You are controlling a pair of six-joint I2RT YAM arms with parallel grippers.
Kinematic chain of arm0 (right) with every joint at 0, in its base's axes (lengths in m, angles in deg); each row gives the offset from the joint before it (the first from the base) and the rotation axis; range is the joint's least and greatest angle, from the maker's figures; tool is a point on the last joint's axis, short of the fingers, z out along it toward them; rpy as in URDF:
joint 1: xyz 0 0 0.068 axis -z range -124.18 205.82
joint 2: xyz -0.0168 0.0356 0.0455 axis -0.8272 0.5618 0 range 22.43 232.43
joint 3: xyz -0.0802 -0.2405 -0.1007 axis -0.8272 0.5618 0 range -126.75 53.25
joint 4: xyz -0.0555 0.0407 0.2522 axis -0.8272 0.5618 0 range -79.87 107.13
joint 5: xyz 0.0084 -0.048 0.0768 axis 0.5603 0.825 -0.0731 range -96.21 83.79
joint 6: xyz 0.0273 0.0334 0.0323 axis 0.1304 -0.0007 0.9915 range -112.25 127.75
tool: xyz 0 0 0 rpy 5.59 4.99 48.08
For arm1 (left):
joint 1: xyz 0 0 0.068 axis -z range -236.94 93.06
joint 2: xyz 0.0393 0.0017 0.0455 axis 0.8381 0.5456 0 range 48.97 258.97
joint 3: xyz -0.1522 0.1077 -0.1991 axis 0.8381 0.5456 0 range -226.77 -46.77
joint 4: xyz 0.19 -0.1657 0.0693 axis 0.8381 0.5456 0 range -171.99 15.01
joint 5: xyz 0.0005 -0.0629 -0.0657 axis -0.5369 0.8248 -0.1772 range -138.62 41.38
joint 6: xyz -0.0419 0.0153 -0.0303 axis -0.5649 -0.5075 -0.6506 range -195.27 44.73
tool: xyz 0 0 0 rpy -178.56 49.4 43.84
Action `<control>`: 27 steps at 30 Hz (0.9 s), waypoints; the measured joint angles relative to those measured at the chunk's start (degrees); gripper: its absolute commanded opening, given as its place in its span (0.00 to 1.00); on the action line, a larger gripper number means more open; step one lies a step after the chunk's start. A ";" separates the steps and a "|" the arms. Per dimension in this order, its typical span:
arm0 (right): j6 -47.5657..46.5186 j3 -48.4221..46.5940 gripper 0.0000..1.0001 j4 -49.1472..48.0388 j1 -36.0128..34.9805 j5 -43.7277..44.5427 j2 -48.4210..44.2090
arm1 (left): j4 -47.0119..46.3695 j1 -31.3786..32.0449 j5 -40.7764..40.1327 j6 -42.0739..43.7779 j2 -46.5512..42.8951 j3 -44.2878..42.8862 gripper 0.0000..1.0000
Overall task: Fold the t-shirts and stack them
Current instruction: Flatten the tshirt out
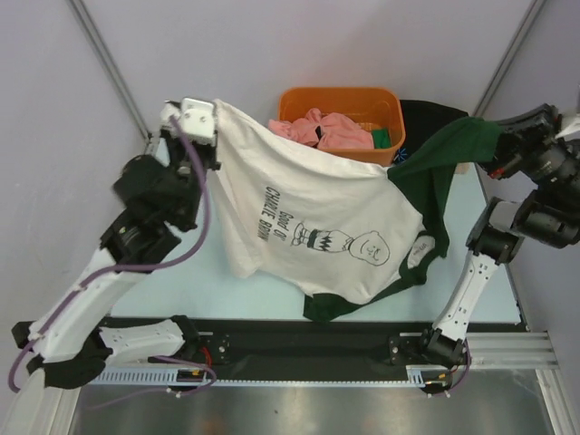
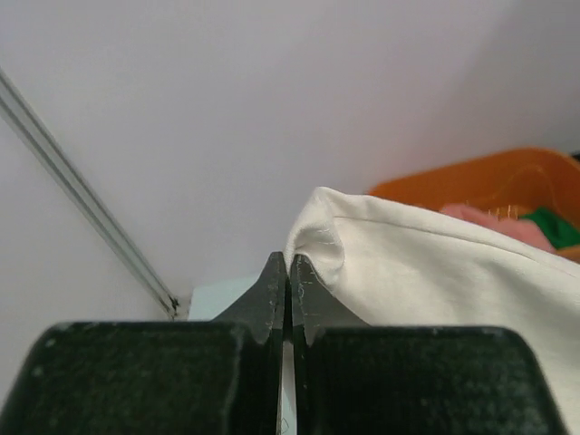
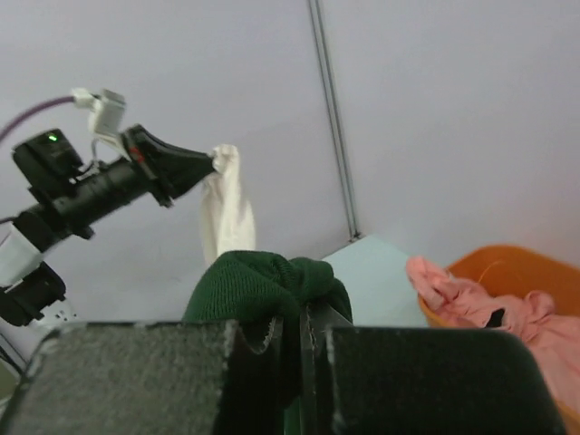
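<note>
The cream t-shirt (image 1: 308,213), with dark green sleeves and a dark chest print, hangs stretched between both grippers above the table. My left gripper (image 1: 210,116) is shut on a cream edge of it at the back left; in the left wrist view the jaws (image 2: 288,269) pinch the cream cloth (image 2: 426,272). My right gripper (image 1: 497,138) is shut on the dark green sleeve (image 1: 453,145) at the back right. The right wrist view shows that green cloth (image 3: 263,276) bunched at the closed jaws (image 3: 304,313). A pink t-shirt (image 1: 322,127) lies in the basket. A black t-shirt (image 1: 433,112) lies to the right of it.
An orange basket (image 1: 335,92) stands at the back middle of the pale blue table (image 1: 181,281), partly behind the lifted shirt. Grey walls with metal rails (image 1: 109,63) close in the back and sides. A black strip (image 1: 299,340) runs along the near edge between the arm bases.
</note>
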 measured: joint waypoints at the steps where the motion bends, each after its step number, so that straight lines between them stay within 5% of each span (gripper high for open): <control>1: -3.45 0.74 0.00 -5.29 -1.84 0.52 -0.59 | 1.14 -2.21 1.79 -2.40 0.57 1.16 0.00; 5: -12.48 2.71 0.00 -19.63 -4.22 1.86 -0.90 | 7.74 -5.92 8.55 -10.27 2.86 7.19 0.00; 10: -16.81 -0.76 0.00 -26.14 -2.01 1.84 7.67 | 12.09 -5.95 14.71 -15.37 0.26 8.24 0.00; 17: -18.75 -3.26 0.00 -26.80 15.26 5.79 27.26 | 14.01 -5.95 23.54 -19.39 -12.28 6.51 0.00; 23: -15.02 -2.49 0.00 -16.15 41.44 12.83 38.84 | 14.99 -5.95 26.97 -21.84 -19.45 3.85 0.00; 27: -10.78 -2.56 0.00 -12.26 45.53 14.84 42.03 | 16.68 -5.95 27.74 -23.02 -21.33 3.78 0.00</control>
